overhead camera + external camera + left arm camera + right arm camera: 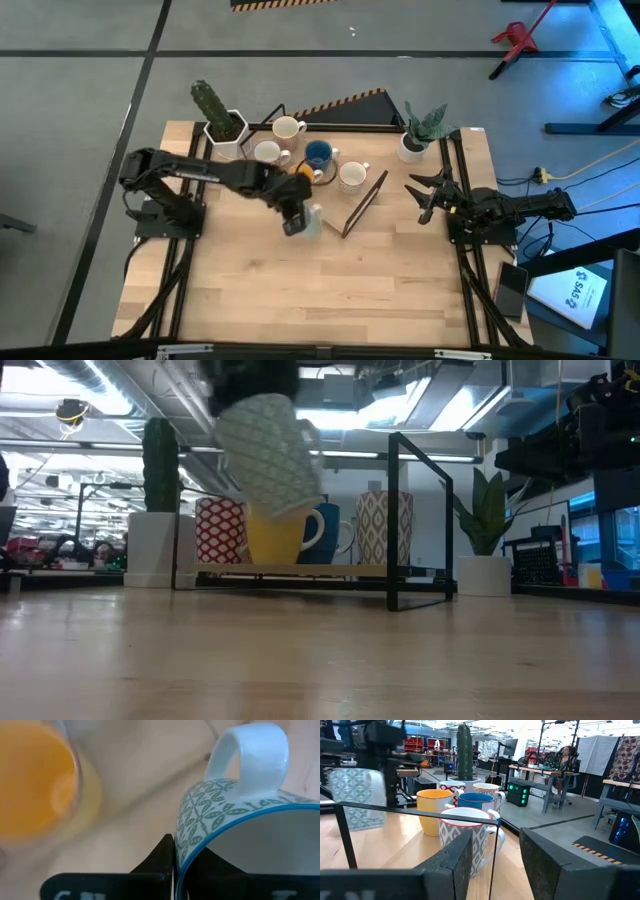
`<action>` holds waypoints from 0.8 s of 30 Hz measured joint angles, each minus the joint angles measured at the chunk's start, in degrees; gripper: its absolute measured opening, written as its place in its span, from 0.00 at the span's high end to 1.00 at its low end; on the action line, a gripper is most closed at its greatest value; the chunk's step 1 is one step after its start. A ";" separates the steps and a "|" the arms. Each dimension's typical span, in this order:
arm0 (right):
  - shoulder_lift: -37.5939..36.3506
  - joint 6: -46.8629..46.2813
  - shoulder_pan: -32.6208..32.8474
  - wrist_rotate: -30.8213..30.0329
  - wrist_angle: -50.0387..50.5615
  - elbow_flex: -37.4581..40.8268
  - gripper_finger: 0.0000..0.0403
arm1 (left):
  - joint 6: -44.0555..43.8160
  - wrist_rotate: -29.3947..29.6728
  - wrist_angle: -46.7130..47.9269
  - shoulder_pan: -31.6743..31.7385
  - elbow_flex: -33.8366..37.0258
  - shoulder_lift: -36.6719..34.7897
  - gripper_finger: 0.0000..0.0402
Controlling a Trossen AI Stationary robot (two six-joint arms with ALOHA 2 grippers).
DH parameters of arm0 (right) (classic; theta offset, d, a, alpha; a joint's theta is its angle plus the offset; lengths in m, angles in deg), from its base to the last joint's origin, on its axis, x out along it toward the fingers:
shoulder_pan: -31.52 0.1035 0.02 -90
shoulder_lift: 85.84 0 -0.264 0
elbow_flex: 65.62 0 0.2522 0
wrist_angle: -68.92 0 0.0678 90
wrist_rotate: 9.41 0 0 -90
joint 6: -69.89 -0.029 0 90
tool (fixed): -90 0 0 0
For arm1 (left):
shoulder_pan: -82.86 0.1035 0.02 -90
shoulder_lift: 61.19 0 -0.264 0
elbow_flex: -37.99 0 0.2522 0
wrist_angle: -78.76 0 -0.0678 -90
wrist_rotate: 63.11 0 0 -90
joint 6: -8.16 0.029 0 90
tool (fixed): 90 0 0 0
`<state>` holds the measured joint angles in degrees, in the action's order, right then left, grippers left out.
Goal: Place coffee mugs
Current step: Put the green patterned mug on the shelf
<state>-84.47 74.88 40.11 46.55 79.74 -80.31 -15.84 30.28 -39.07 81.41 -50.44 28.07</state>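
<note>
Wooden table (300, 290) mid-area: left gripper (293, 222) has its fingers clenched on the rim of a teal-patterned mug (268, 452) held off the surface beside the yellow mug (272, 532), right gripper (424, 195) parked near the plant pot (412, 147), fingers spread.

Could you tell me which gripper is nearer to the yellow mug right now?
Left. The left gripper, holding a teal-patterned mug, is just beside the yellow mug; the right gripper waits open at the table's right edge.

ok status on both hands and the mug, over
Left hand shut on green-patterned mug, held above the table mid-board. Right hand open, waiting at the right edge. Other mugs grouped at the back; black frame stands beside the carried mug.
</note>
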 joint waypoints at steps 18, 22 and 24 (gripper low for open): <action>-0.01 0.00 0.00 0.07 0.00 0.00 0.63 | 27.00 -1.69 5.66 8.63 -23.16 20.51 0.96; -0.02 -0.02 -0.01 0.11 0.00 0.00 0.63 | 30.77 -1.76 9.25 8.52 -26.71 23.75 0.96; 0.00 0.00 0.00 0.13 0.00 0.00 0.63 | 32.26 -1.13 10.04 8.55 -27.69 24.60 0.96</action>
<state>-84.47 74.88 40.12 46.68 79.74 -80.31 16.42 29.15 -29.03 89.96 -78.13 52.67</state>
